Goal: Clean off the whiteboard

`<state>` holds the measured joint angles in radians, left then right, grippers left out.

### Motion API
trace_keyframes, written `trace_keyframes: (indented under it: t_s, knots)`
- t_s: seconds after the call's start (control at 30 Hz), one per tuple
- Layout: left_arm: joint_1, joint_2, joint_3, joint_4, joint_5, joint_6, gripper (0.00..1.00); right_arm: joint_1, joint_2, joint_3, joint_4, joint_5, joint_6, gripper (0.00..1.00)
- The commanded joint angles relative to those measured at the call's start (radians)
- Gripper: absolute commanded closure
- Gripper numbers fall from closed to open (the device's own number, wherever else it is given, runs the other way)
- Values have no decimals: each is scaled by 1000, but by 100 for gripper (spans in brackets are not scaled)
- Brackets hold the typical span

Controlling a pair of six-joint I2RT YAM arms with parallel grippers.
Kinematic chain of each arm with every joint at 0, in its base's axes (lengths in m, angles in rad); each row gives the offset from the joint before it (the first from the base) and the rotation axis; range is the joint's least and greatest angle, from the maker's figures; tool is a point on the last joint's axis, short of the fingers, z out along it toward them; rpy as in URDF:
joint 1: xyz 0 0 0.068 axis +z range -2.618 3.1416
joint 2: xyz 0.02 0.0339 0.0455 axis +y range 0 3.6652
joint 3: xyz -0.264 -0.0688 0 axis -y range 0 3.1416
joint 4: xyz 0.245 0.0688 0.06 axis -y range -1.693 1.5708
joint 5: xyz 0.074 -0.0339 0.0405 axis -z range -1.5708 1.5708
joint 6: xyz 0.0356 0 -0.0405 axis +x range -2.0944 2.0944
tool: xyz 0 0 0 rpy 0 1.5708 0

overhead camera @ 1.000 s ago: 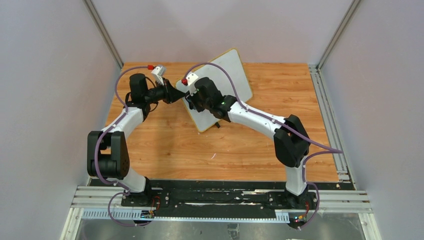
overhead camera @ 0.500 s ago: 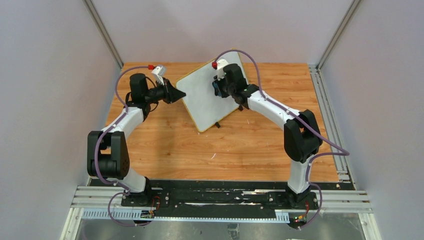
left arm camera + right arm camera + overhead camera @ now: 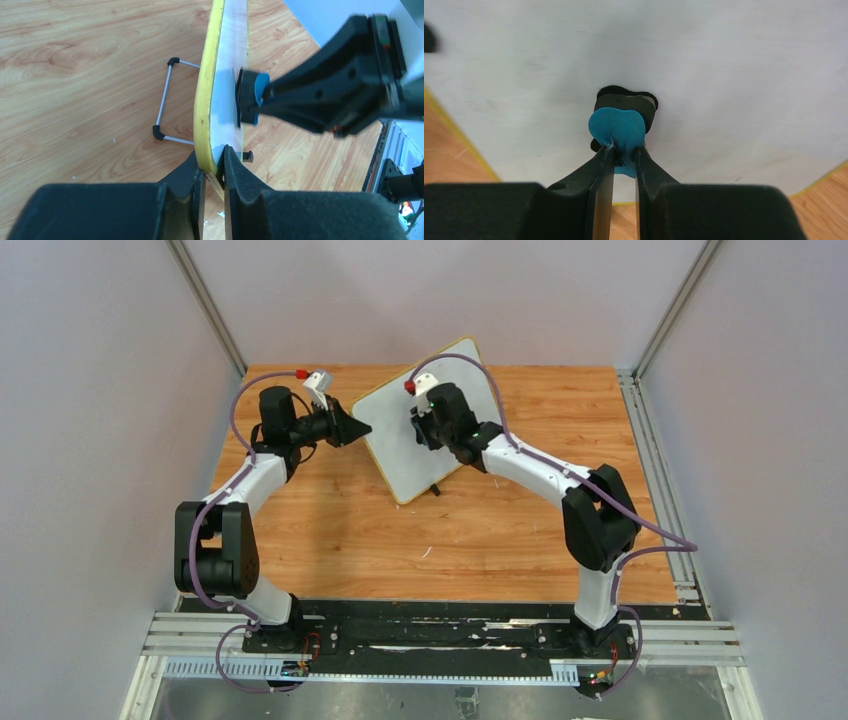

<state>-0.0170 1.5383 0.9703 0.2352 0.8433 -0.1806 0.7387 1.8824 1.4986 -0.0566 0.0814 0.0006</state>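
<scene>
Whiteboard [image 3: 392,448] stands propped on worktop [image 3: 450,540]. Left end effector [image 3: 214,160] clamped on its yellow left edge. Right end effector [image 3: 624,150] clamped on blue eraser [image 3: 616,124], pressed against board face.

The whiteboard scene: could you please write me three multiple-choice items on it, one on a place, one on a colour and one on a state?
1. Where does the left claw grip the whiteboard?
A. on its yellow edge
B. at the middle of its face
C. nowhere

2. What colour is the eraser handle?
A. red
B. blue
C. green

3. What state is the right claw in?
A. wide open
B. shut on the eraser
C. shut on nothing

Answers:
1 A: the left wrist view shows the edge between its fingers.
2 B: the handle shows blue in both wrist views.
3 B: its fingers pinch the handle, with the pad against the board.
</scene>
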Motion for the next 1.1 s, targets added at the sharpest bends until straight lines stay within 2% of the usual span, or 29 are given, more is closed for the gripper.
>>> trace_keyframes:
  t_s: [0.0, 0.13, 0.43, 0.8, 0.93, 1.07]
  knots:
    - [-6, 25, 1, -57, -57, 134, 100, 64, 5, -4, 33, -11, 15, 99]
    - [-6, 24, 1, -59, -56, 136, 100, 4, 8, -12, 22, -9, 20, 99]
    - [-6, 33, 2, -59, -58, 139, 100, -248, -24, -9, -47, -36, 42, 99]
    - [-6, 33, 13, -69, -81, 139, 100, -315, -121, -1, -178, 152, 47, 99]
    - [-6, 33, 11, -75, -86, 146, 100, -350, -181, -6, -285, 242, 96, 99]
    - [-6, 38, 13, -79, -90, 151, 100, -405, -229, -11, -441, 269, 148, 99]
